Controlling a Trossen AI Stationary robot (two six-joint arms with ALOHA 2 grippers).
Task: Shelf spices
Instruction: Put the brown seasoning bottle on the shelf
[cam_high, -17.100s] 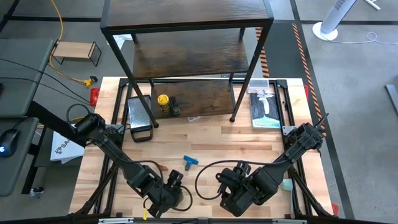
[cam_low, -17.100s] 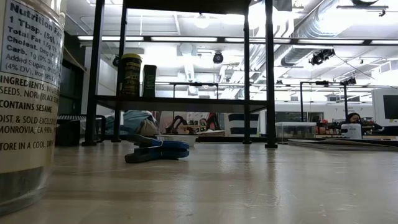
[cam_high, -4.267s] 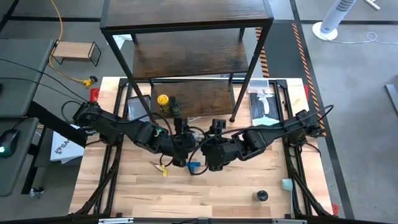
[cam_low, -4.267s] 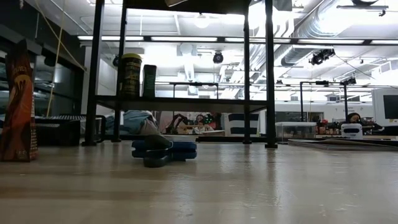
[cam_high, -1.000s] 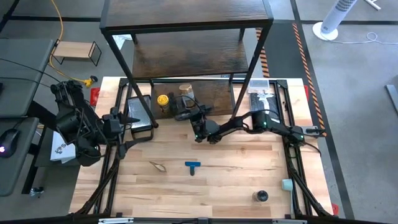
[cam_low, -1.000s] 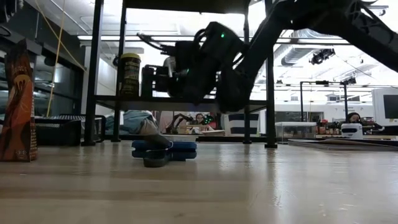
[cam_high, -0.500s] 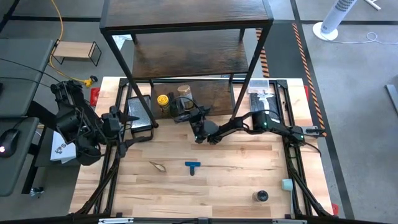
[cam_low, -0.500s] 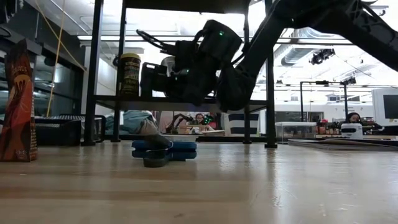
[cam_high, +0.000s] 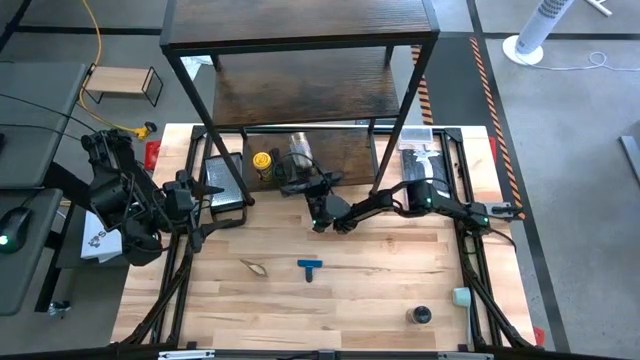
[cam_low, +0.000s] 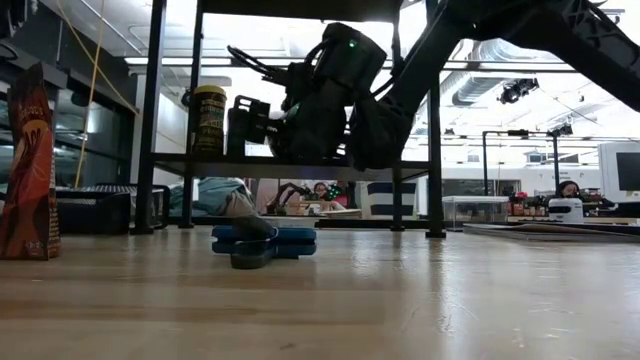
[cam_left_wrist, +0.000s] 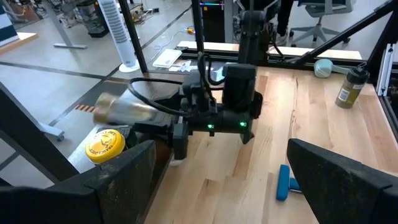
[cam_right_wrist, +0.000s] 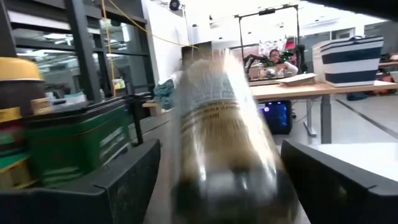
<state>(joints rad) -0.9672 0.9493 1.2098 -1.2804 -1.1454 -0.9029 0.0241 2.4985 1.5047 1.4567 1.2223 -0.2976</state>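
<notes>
My right gripper reaches in over the shelf's lowest board, open. The tan-lidded jar shows blurred between its fingers. In the left wrist view this jar is tilted far over on the board, lid end away from the gripper. The yellow-lidded jar and the dark green box stand on the same board, just to its left. The black-lidded jar stands near the table's near edge. The reddish-brown packet is on the table. My left gripper waits open at the table's left edge. My right gripper comes level from the table's right side, and its open fingers stand on either side of the tan-lidded jar's bottom end. The jar is blurred, so I cannot tell whether a finger touches it.
A blue T-shaped piece lies mid-table. A black tray sits left of the shelf and a flat package right of it. The shelf's black posts stand beside the right arm. Bare wood shows along the near half.
The tan-lidded jar stood upright on the table, close to the low camera. Now it is tipped over toward the far edge and blurred in motion. The right arm has moved from the near part of the table to the lowest board.
</notes>
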